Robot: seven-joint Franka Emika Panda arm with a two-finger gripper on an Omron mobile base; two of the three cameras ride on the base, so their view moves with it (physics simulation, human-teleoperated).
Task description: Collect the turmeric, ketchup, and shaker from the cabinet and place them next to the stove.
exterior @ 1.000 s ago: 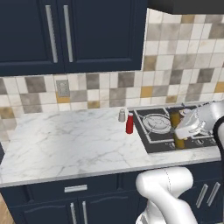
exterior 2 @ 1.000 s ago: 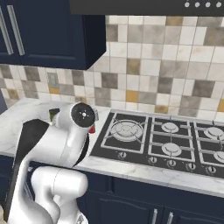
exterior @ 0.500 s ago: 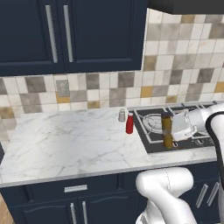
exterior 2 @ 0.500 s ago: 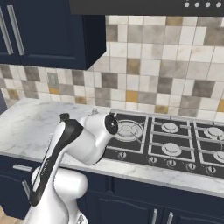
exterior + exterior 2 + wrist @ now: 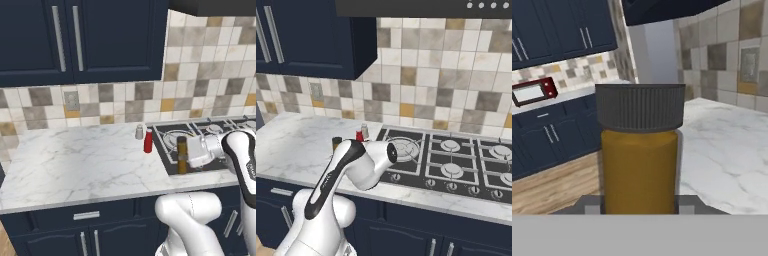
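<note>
We've got the tall amber-brown turmeric jar (image 5: 182,155) with its dark ribbed cap standing upright over the front left corner of the black flat stove (image 5: 210,145), and our tool (image 5: 188,156) is pinching it from the side, pressed tight against the jar's body. From the hand view the same jar (image 5: 639,160) sits right in front of us, its grey ribbed cap on top, the two dark fingertips (image 5: 592,205) hugging its lower sides.

Just left of the stove, on the white marble table (image 5: 75,165), we see the small red ketchup bottle (image 5: 148,141) with the white cap standing upright, and the short pale grey shaker (image 5: 139,132) just beside it, a touch further back toward the tiled wall. Both are near the stove's left edge and apart from the jar.

From the right base view, our white arm covers most of the jar, with its dark cap (image 5: 336,142) peeking out at the left; the ketchup (image 5: 359,136) and shaker (image 5: 364,130) show behind it by the stove (image 5: 456,165).

Up above, the dark navy wall cabinet (image 5: 100,40) with silver bar handles has its doors shut.
</note>
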